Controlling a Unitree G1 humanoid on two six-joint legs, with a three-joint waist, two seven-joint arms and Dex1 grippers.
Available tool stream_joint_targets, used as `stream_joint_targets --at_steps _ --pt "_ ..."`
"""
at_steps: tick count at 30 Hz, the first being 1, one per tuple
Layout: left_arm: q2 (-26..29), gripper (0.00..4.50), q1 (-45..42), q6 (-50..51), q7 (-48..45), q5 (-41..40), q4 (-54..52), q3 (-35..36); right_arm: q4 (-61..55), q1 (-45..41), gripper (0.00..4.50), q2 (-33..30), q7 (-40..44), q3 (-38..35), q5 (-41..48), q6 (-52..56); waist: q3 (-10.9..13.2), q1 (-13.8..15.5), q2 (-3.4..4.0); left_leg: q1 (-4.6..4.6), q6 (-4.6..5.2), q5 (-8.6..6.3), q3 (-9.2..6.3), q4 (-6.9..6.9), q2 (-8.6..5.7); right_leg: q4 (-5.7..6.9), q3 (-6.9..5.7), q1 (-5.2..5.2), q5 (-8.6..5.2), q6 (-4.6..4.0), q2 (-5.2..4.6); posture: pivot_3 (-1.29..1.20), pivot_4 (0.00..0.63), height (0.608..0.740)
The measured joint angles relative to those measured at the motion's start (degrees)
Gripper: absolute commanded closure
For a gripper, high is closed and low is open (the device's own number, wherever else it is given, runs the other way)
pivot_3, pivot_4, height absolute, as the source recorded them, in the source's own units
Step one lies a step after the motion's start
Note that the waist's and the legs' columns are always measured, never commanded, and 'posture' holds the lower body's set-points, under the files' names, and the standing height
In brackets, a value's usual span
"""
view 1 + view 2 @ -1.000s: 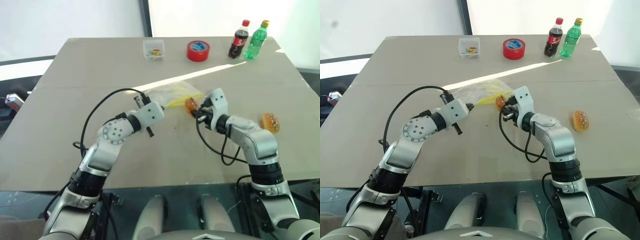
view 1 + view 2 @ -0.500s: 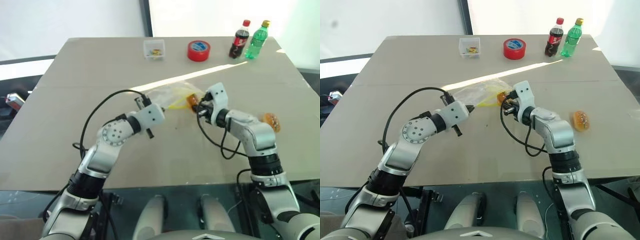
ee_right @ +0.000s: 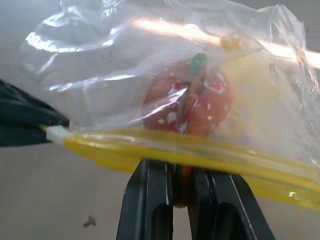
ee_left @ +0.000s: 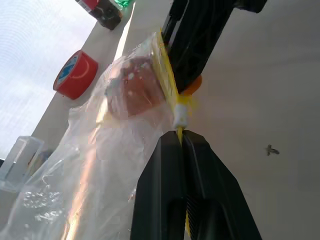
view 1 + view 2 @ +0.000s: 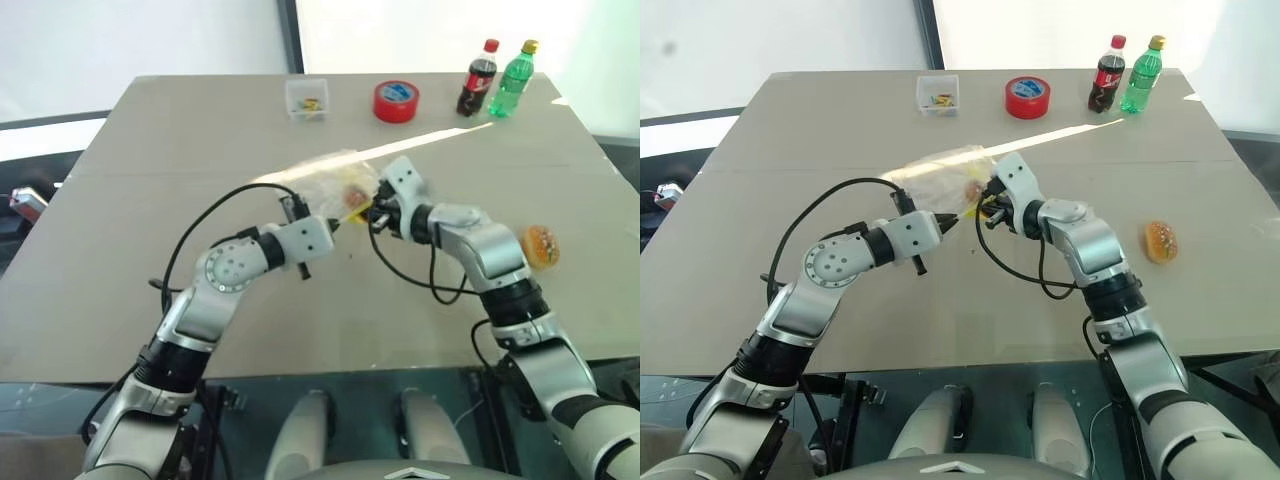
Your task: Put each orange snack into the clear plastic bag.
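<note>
Left gripper (image 4: 181,134) pinches the bag's (image 5: 325,186) yellow edge, lifting it above the table (image 5: 150,200). Right gripper (image 3: 181,172), nearly closed, holds a snack (image 3: 192,107) inside the bag mouth. Second snack (image 5: 540,244) lies on the table, right.

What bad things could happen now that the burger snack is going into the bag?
1. The left gripper pinches only the yellow strip at the edge of the clear plastic bag, so the bag might slip free.
2. The right gripper is at the bag's mouth with the orange snack just inside; pulling out could drag it back.
3. The second orange snack lies on the table and could get knocked away.
</note>
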Motion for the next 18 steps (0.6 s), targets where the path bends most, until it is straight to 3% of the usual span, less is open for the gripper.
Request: stream_joint_targets --at_steps 8,17,18 --pt "-0.23 4.5 1.3 -0.3 -0.15 -0.6 -0.01 0.4 11.59 -3.6 4.46 0.92 -3.22 -2.28 -2.75 -7.97 0.01 0.02 0.02 -0.02 0.0 0.0 0.01 -0.01 -0.01 -0.01 0.0 -0.02 0.0 0.0 0.0 0.0 0.15 0.74" --pt "-1.77 4.5 1.2 -1.31 -0.16 -4.79 1.93 1.61 6.34 -2.03 4.46 0.73 5.95 1.06 -1.88 -7.67 0.02 -0.07 0.03 -0.02 0.0 0.0 -0.02 -0.02 0.0 0.01 0.0 -0.02 0.0 0.0 0.01 0.0 0.15 0.74" --pt "-1.75 4.5 1.2 -1.69 -0.2 -4.89 2.37 1.63 6.3 -1.88 4.01 0.74 6.03 1.25 -1.9 -7.54 0.02 -0.06 0.03 -0.02 0.0 0.0 -0.02 -0.02 0.0 0.01 0.0 -0.02 0.0 0.0 0.01 0.0 0.15 0.74"
